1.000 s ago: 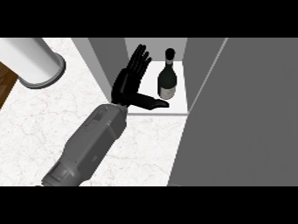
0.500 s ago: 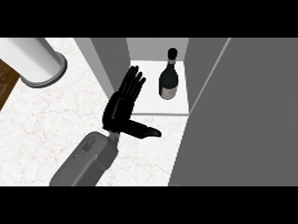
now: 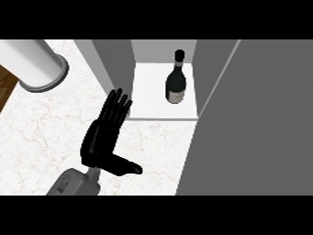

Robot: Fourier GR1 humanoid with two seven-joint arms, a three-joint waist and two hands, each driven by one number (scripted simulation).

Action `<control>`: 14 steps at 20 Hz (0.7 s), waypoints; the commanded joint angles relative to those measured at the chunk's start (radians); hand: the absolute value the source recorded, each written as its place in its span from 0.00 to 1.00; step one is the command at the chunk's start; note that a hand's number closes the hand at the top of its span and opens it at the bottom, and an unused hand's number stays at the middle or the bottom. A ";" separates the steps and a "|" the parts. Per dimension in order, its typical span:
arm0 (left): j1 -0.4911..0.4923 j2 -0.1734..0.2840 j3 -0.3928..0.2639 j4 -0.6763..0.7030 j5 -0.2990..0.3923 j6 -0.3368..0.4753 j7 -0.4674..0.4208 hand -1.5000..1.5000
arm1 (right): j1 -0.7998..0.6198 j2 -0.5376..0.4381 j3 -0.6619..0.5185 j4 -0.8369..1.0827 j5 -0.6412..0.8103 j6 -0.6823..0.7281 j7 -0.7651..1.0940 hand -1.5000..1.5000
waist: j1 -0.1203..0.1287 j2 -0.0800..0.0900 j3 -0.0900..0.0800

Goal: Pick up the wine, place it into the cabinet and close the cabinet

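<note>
While a white cylinder (image 3: 33,62) is standing at the far left on the marble counter (image 3: 30,124), a black hand (image 3: 104,135) is hovering over the counter near the cabinet's opening, its fingers stretching straight toward the far side, its thumb sticking out to the right, holding nothing. To its right, the wine (image 3: 176,80) is standing upright on the white floor of the cabinet (image 3: 160,110), apart from the hand, and the grey cabinet door (image 3: 267,119) is filling the right side, standing open.

Glossy dark glass wine bottle (image 3: 176,85), matt grey cabinet (image 3: 267,119), veined white marble counter (image 3: 36,124).
</note>
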 commanded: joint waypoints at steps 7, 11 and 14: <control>0.149 0.143 0.082 -0.106 0.010 -0.095 -0.069 0.00 | 0.008 -0.109 0.122 -0.191 -0.085 0.185 0.082 0.00 | 0.004 0.002 0.000; 0.165 0.195 0.133 -0.143 0.050 -0.122 -0.035 0.00 | -0.044 -0.127 0.154 -0.206 -0.091 0.262 0.076 1.00 | 0.009 0.006 -0.001; 0.203 0.244 0.193 -0.156 0.072 -0.151 -0.051 0.00 | -0.003 -0.124 0.219 -0.198 -0.034 0.263 0.035 1.00 | -0.006 0.002 0.000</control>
